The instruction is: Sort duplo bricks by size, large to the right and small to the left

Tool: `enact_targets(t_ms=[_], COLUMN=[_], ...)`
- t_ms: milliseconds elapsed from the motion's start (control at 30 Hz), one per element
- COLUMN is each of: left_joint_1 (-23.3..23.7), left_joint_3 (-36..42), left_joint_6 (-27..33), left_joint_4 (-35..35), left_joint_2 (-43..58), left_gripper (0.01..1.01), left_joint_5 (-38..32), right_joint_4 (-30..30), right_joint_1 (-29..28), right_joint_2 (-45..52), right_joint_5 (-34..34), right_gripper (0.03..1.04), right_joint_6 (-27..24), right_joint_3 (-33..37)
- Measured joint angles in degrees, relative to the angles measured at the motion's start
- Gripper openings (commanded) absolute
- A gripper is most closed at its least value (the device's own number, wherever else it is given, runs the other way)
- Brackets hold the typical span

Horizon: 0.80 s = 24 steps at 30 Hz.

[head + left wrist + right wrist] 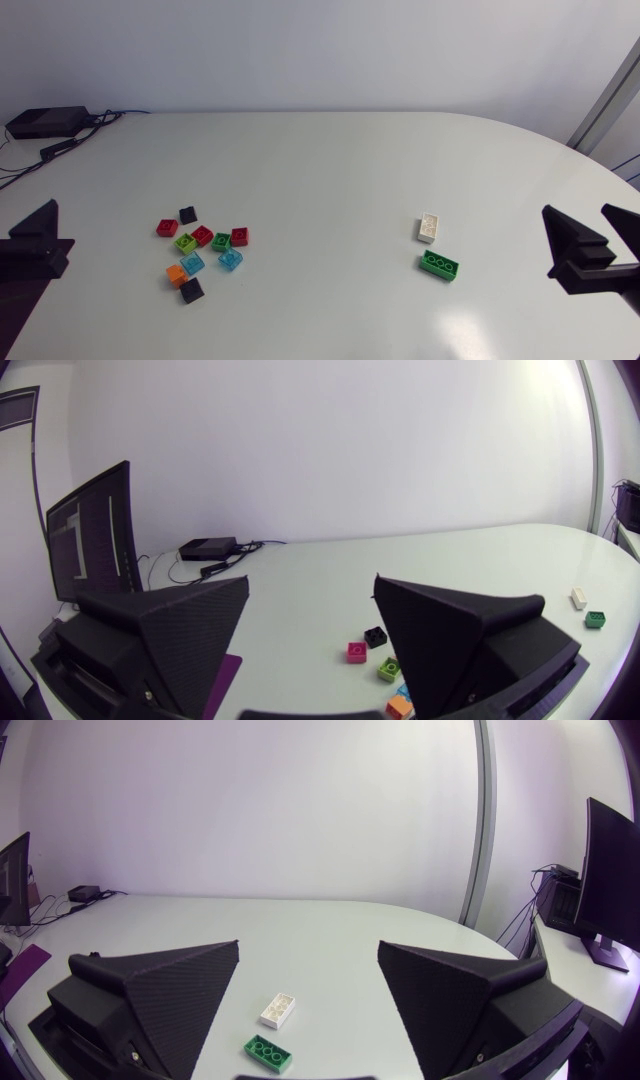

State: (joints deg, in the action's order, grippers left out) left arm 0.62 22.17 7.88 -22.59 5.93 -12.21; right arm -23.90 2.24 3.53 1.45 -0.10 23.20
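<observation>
Ten small square plastic bricks (three red, two black, two blue, two green, one orange) cluster ahead of the left end effector, whose fingers stand apart. One long white brick and one long green brick lie ahead of the right end effector, its fingers likewise spread.

Table: white top, far edge rounded.

Left half: ten small bricks lie in a loose cluster. Noted are three red bricks, two black bricks, two clear blue bricks, one lime brick, one small green brick and one orange brick.

Right half: a white long brick and a green long brick lie near each other, not touching.

Far left corner: a black box with cables.
</observation>
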Motion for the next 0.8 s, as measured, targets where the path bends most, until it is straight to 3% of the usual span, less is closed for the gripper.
enact_targets(t_ms=[800], left_joint_1=[-0.3], left_joint_3=[-20.2], left_joint_6=[-6.1], left_joint_4=[21.2], left_joint_2=[-5.4], left_gripper=[0.979], left_joint_5=[11.4], right_joint_4=[23.1], right_joint_1=[-1.8], right_joint_2=[-3.1], right_joint_5=[-1.3], right_gripper=[1.00], right_joint_6=[0.0], right_joint_3=[-20.5])
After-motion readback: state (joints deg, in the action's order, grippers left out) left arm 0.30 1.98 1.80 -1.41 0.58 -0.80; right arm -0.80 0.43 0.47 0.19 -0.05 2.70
